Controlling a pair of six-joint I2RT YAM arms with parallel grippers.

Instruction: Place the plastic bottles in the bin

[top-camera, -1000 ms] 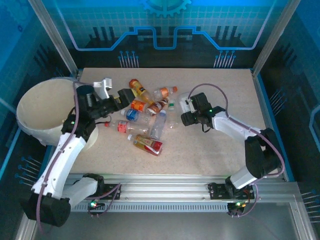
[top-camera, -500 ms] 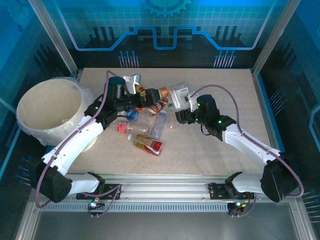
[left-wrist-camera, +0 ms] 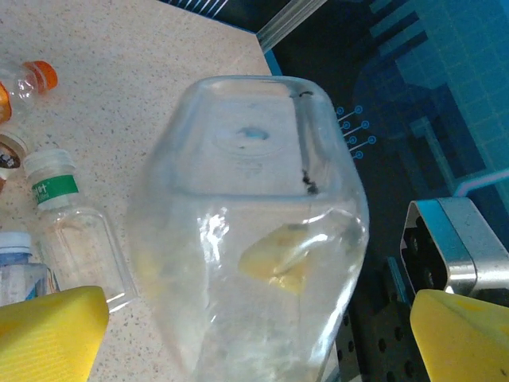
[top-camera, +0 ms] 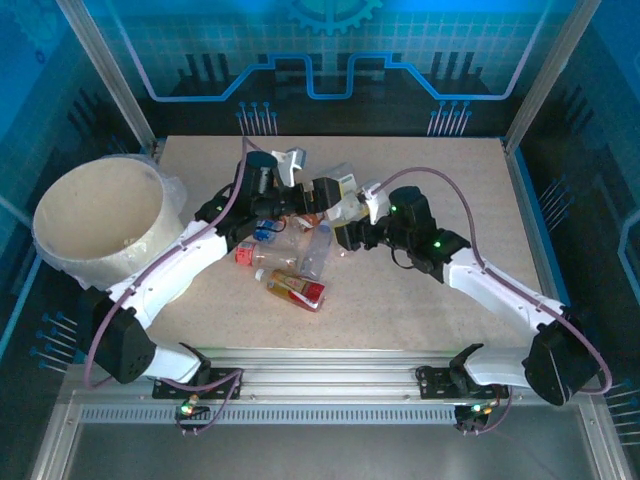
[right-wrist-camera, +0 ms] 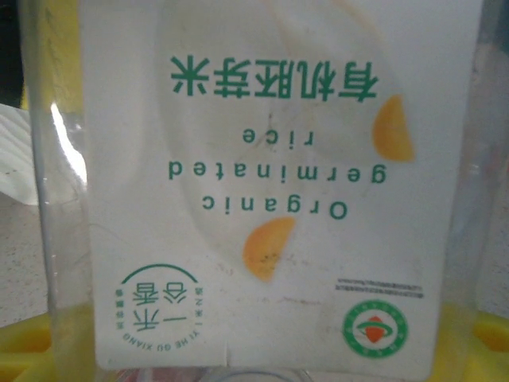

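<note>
My right gripper (top-camera: 350, 222) is shut on a clear plastic bottle (top-camera: 345, 198) with a white, green-lettered label (right-wrist-camera: 270, 183), held above the table. The right gripper (right-wrist-camera: 254, 354) has its yellow fingertips (right-wrist-camera: 24, 354) at the bottle's sides. My left gripper (top-camera: 322, 190) is open around that bottle's clear base (left-wrist-camera: 254, 231). Its yellow fingers (left-wrist-camera: 48, 334) stand wide, with a gap on each side of the bottle. More plastic bottles lie in a pile: a red-labelled one (top-camera: 296, 289), a clear one (top-camera: 316, 250), a blue-labelled one (top-camera: 265, 230). The cream bin (top-camera: 45, 240) stands at the far left.
Under the left gripper lie a small clear bottle with a green-and-white cap (left-wrist-camera: 71, 231) and an orange-capped one (left-wrist-camera: 28, 79). The table's right edge (left-wrist-camera: 266, 44) is far from the held bottle. The speckled tabletop (top-camera: 420, 300) is bare on the right.
The left arm swung from beside the bin across the pile to the right. The right gripper carried its bottle up and leftwards, and the bottle's base now sits between the left fingers.
</note>
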